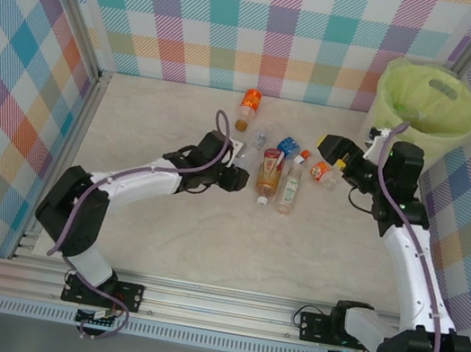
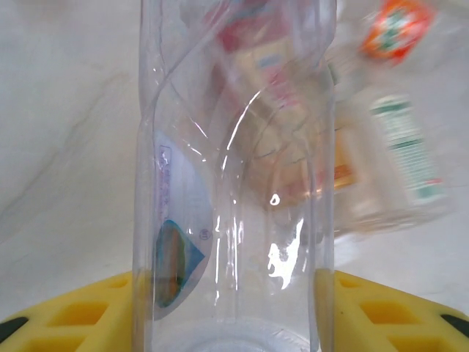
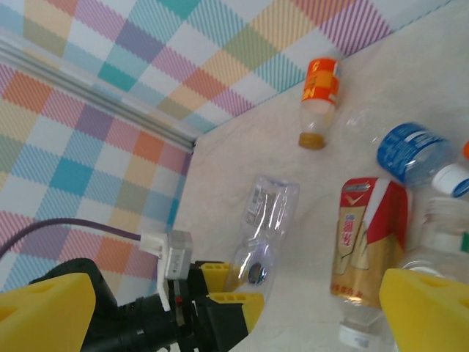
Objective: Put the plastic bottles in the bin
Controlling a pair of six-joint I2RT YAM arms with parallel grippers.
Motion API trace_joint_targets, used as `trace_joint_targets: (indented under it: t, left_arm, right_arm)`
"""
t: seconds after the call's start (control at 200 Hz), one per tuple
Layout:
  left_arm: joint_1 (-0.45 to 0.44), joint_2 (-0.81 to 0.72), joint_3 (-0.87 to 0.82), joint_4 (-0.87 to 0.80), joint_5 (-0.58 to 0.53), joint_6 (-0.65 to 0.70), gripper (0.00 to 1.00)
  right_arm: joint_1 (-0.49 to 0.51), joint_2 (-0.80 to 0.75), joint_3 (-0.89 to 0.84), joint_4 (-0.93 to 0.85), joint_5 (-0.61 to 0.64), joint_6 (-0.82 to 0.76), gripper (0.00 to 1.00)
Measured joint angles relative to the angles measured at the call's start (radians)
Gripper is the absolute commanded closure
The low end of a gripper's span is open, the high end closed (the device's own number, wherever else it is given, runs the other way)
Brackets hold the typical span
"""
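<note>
My left gripper (image 1: 240, 175) is shut on a clear plastic bottle (image 2: 231, 183), its yellow fingers (image 2: 73, 312) pressed against both sides. The right wrist view shows that bottle (image 3: 267, 220) held above the table with the left gripper (image 3: 245, 290) clamped around its lower end. Beside it lie a red-and-gold labelled bottle (image 1: 269, 173), a white-and-green labelled one (image 1: 290, 190), a blue labelled one (image 1: 288, 146) and a small orange-capped one (image 1: 319, 168). An orange labelled bottle (image 1: 250, 106) lies nearer the back wall. My right gripper (image 1: 330, 145) hovers open beside the cluster. The bin (image 1: 426, 105) stands at the back right.
Checked walls close in the table at the back and on both sides. A metal rail (image 1: 78, 139) runs along the left wall's foot. The right arm (image 1: 406, 243) stretches along the right side, just in front of the bin.
</note>
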Motion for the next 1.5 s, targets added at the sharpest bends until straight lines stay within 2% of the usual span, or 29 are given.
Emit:
trace_joint_targets:
  t: [0.225, 0.42, 0.64, 0.83, 0.92, 1.12, 1.345, 1.38, 1.44, 1.5]
  left_arm:
    - [0.000, -0.063, -0.037, 0.209, 0.268, -0.103, 0.68]
    - [0.000, -0.063, -0.058, 0.383, 0.418, -0.217, 0.68]
    - [0.000, -0.063, -0.057, 0.471, 0.519, -0.280, 0.68]
    - [-0.002, -0.062, -0.054, 0.483, 0.550, -0.299, 0.67]
    - [-0.002, -0.061, -0.053, 0.483, 0.557, -0.308, 0.66]
    - [-0.002, -0.061, -0.053, 0.483, 0.566, -0.310, 0.65]
    - [-0.002, -0.061, -0.053, 0.504, 0.577, -0.311, 0.61]
    - [-0.002, -0.061, -0.053, 0.505, 0.576, -0.311, 0.58]
    - [-0.002, -0.061, -0.053, 0.505, 0.576, -0.311, 0.41]
    - [-0.006, -0.061, -0.053, 0.504, 0.571, -0.310, 0.31]
  right_arm:
    - [0.112, 0.032, 0.003, 0.041, -0.014, 0.037, 0.00]
    - [0.148, 0.111, 0.012, 0.106, -0.039, 0.051, 0.00]
    - [0.164, 0.210, 0.064, 0.135, -0.008, 0.060, 0.00]
    - [0.184, 0.299, 0.074, 0.278, -0.073, 0.111, 0.00]
    - [0.194, 0.323, 0.098, 0.282, -0.097, 0.105, 0.07]
    - [0.200, 0.318, 0.108, 0.297, -0.131, 0.069, 0.32]
    - [0.198, 0.311, 0.108, 0.304, -0.141, 0.040, 0.50]
    - [0.198, 0.309, 0.108, 0.304, -0.141, 0.038, 0.52]
    - [0.198, 0.307, 0.108, 0.301, -0.140, 0.035, 0.56]
    - [0.198, 0.305, 0.108, 0.300, -0.140, 0.032, 0.61]
